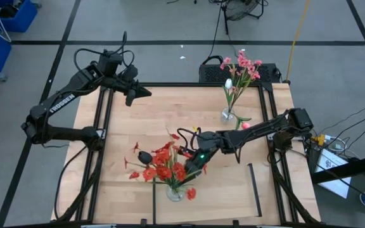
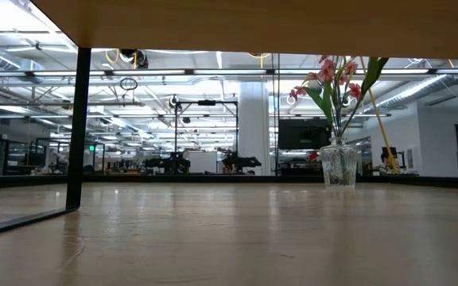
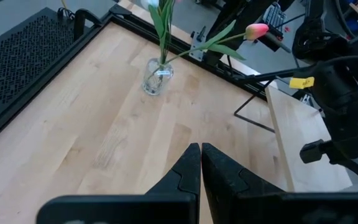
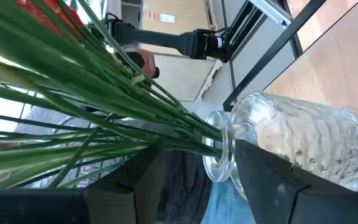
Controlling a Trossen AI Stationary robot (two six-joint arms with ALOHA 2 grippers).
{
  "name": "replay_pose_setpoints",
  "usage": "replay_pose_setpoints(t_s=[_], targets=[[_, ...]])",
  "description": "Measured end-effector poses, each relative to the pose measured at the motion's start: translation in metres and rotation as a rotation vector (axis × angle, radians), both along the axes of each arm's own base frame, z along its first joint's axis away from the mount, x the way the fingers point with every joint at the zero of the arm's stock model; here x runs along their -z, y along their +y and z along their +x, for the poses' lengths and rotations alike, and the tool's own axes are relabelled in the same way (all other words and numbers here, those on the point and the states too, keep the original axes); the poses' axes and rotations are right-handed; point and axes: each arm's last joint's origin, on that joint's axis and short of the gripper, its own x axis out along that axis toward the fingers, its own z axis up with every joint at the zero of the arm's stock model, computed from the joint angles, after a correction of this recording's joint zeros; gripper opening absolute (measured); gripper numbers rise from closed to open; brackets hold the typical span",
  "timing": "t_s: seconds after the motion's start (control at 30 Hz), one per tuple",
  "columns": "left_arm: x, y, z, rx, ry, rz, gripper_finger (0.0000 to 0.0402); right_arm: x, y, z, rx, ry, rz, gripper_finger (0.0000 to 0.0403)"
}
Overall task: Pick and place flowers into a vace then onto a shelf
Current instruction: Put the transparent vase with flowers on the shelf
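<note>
Right gripper [image 1: 194,166] low over the shelf [image 1: 227,190], at the near-edge vase [image 4: 291,146]. Jaws part open, one finger [image 4: 135,180] on each side of the vase neck; glass sits between them, contact not clear from the right wrist view. Red sprays [image 1: 163,166] fan out of that vase just beyond the fingertips, green stalks [image 4: 92,99] running past the jaws into the mouth. Vase base [image 1: 175,193] visible from above, standing on the light board between the two black rails.

Left gripper [image 3: 201,163] raised over the far-left corner of the table [image 1: 170,107], well apart from any flower. Jaws pressed together, nothing between them.

Second vase [image 1: 229,115] well beyond the right gripper's jaws, near the far-right table edge, upright. Pink sprays [image 1: 243,65] and white tulip bud [image 1: 229,83] standing up out of it. Pink-red tulip bud [image 3: 256,29] leaning out sideways on a bent stalk, hanging just past the vase toward the right arm. Same vase seen in low view, upright on the tabletop, shelf board overhead.
</note>
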Motion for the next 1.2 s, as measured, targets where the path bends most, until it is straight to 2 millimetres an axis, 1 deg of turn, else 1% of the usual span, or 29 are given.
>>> replay_pose_setpoints(t_s=[0.17,0.4,0.53,0.67,0.8,0.9,1.1,1.2], targets=[[0.000,0.000,0.000,0.007,-0.001,0.014,0.0019,0.002,0.000,-0.001,-0.010,0.006,-0.014,0.0189],[0.000,0.000,0.000,0.017,-0.003,0.034,0.0019,0.002,0.001,-0.003,-0.086,0.009,-0.008,0.0186],[0.000,0.000,0.000,0.020,-0.003,0.040,0.0019,0.004,-0.001,-0.003,-0.099,-0.020,-0.052,0.0181],[0.000,0.000,0.000,0.020,-0.003,0.040,0.0019,0.008,-0.006,-0.003,-0.122,0.009,-0.071,0.0180],[0.000,0.000,0.000,0.021,0.002,0.038,0.0019,0.009,-0.006,-0.004,-0.157,0.011,-0.068,0.0179],[0.001,-0.001,-0.001,0.028,0.009,0.042,0.0019,0.008,-0.005,-0.007,-0.160,-0.003,-0.107,0.0178],[0.002,-0.001,-0.001,0.033,0.012,0.052,0.0019,0.013,-0.019,-0.010,-0.121,0.047,-0.170,0.0178],[0.002,-0.001,-0.001,0.034,0.012,0.053,0.0019,0.009,-0.019,-0.015,-0.131,0.042,-0.186,0.0178]])
